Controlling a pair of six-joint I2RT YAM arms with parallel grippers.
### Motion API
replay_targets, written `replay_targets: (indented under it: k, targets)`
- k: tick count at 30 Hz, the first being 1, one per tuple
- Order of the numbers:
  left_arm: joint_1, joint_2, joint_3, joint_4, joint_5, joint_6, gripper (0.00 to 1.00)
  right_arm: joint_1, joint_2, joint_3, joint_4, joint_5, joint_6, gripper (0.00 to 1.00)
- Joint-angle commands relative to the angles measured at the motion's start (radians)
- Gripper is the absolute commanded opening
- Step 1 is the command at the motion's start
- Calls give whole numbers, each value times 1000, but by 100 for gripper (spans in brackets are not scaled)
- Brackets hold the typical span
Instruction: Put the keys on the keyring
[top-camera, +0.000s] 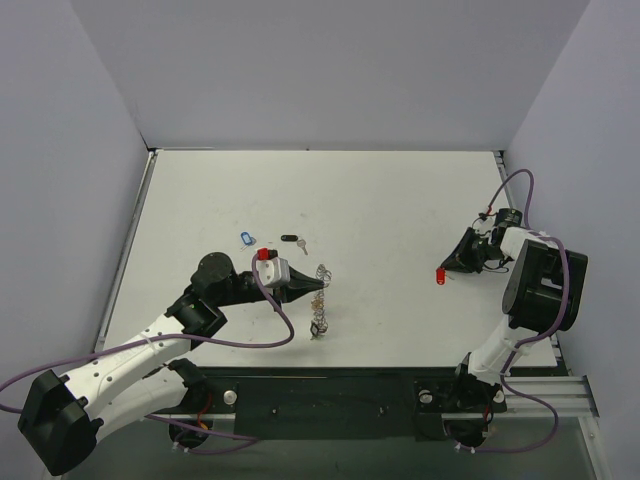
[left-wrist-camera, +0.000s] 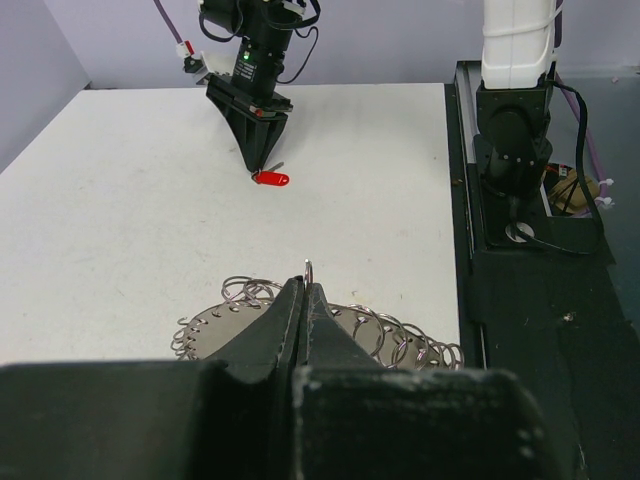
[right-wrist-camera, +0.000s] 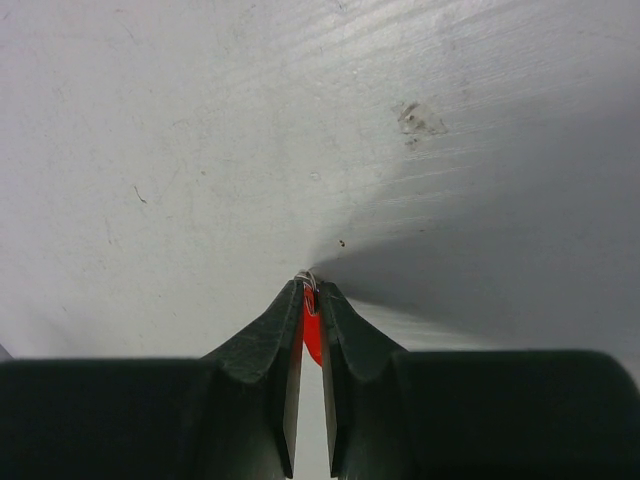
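Left gripper (top-camera: 302, 284) pressed shut, pinching keyring (top-camera: 320, 300), which is held at 6 o'clock high above table (top-camera: 400, 200). Right gripper (top-camera: 447, 270) nips red key (top-camera: 441, 277) out at 3 o'clock, well apart. Tip imo: leave key's wire loop poking past fingertips, come in slow at rim loop, left stays rigid. Blue key (top-camera: 247, 238) and black key (top-camera: 291, 239) lie loose at 10 o'clock of ring.
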Motion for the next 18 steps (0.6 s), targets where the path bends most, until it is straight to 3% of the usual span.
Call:
replay_targets:
  k: [1,18]
  targets:
    - [3,-12,31,36,5,21,0,7,1,36,-40,-18,-7,8]
    - [4,-11,31,35,5,21,0,23,13,45,-62,20,-22,8]
